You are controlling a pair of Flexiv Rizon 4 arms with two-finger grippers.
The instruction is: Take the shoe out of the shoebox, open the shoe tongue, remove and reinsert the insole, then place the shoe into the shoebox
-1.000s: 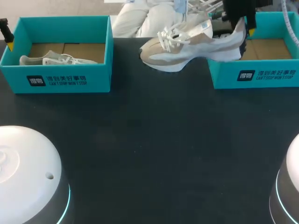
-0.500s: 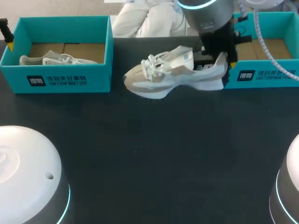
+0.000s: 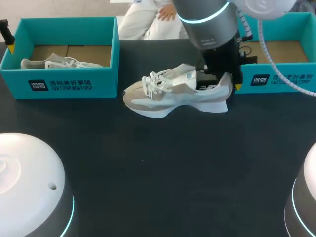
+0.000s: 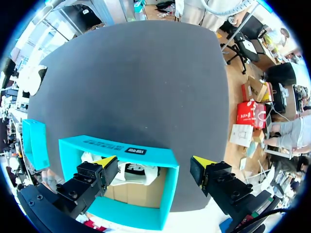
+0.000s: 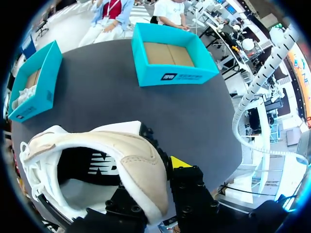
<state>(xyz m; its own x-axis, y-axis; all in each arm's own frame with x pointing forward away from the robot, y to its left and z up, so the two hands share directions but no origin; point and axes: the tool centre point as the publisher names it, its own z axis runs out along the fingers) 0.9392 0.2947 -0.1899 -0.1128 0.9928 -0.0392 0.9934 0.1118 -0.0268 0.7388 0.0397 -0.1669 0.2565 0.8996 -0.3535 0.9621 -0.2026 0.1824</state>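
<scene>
The right claw [image 3: 224, 79] is clamped on the heel collar of the sneaker [image 3: 173, 94]; the right wrist view shows one yellow-tipped finger outside the heel with the padded rim pinched against it. The sneaker is out of its box, just to 12 o'clock of the middle of the counter [image 3: 158, 173], with its toe at 9 o'clock and its heel at 3 o'clock. The sole is held clear of the counter. The right shoebox [image 3: 276, 79] at 2 o'clock holds nothing but its cardboard base. The left claw [image 4: 154, 167] hangs wide open above the left shoebox [image 3: 69, 84] at 10 o'clock, in which a second sneaker [image 3: 54, 63] lies.

Risks noted:
- The grip takes only the soft heel rim. The long body hangs off it, so the toe may droop or twist and the collar may slip free.
- A release before the sole sits flat would likely tip the sneaker onto its side.
- The heel is near the right shoebox's front wall. A swing toward 3 o'clock could knock the box.
- The laces [image 3: 155, 81] stand in loose loops and could snag a finger when the tongue is opened.

Materials: the sneaker has beige suede-like panels, a pale upper and a thick white wedge sole of foam appearance. Its inside is dark. Both shoeboxes are open-topped rectangles of teal card with brown bases. The counter is matte black and looks flat.
</scene>
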